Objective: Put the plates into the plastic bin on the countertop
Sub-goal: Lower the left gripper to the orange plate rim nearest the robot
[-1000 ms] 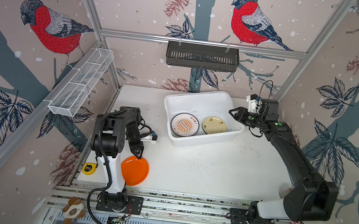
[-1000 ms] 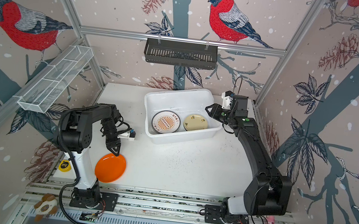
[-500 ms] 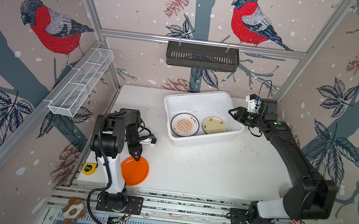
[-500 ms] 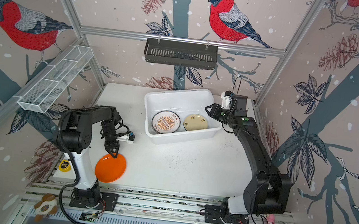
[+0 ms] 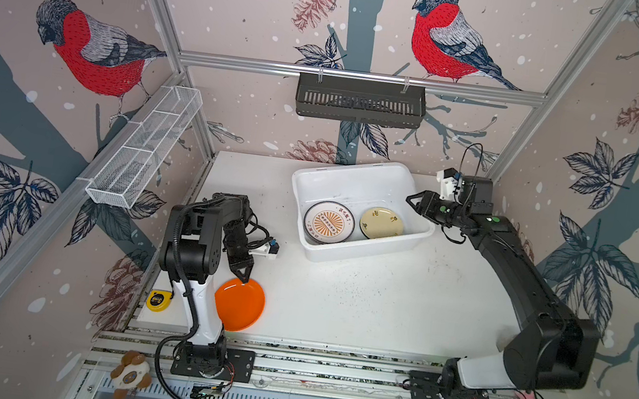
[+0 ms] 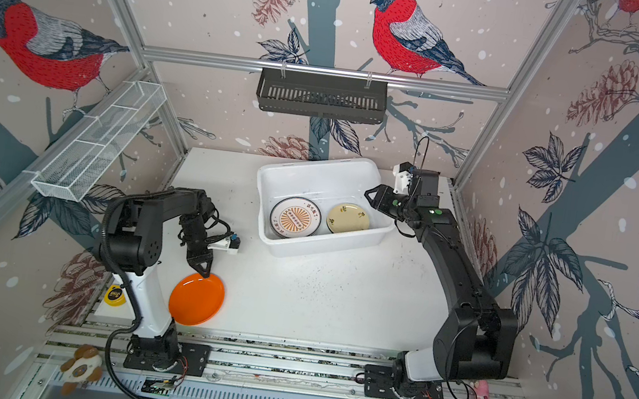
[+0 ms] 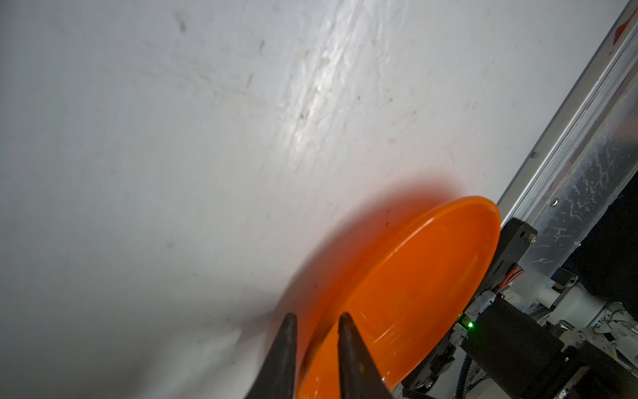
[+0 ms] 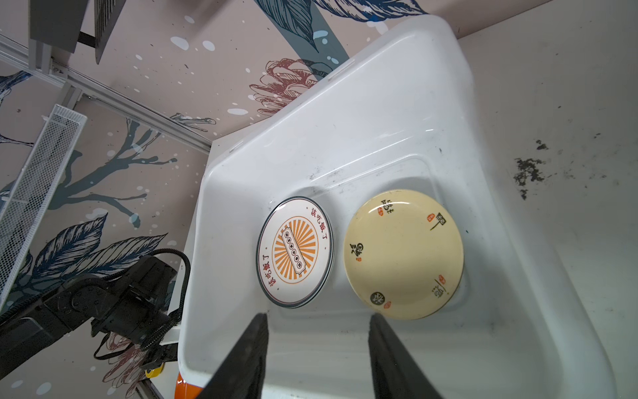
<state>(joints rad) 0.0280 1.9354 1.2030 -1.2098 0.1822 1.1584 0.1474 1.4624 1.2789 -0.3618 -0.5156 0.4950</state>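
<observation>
Item, orange plate (image 5: 239,303): flat on your bench (image 5: 380,301) near its front edge, well apart from the plastic bin (image 5: 353,186), its rim between the close-set jaws of the left gripper (image 5: 243,278) for an edge lift, though you cannot tell whether they bite; right gripper (image 5: 413,204) spread and empty beside the bin.

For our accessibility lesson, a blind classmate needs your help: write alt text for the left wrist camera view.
Two dark fingers straddle the rim of an orange plate lying on a scuffed white countertop. An aluminium frame runs along the countertop's edge just beyond the plate.
</observation>
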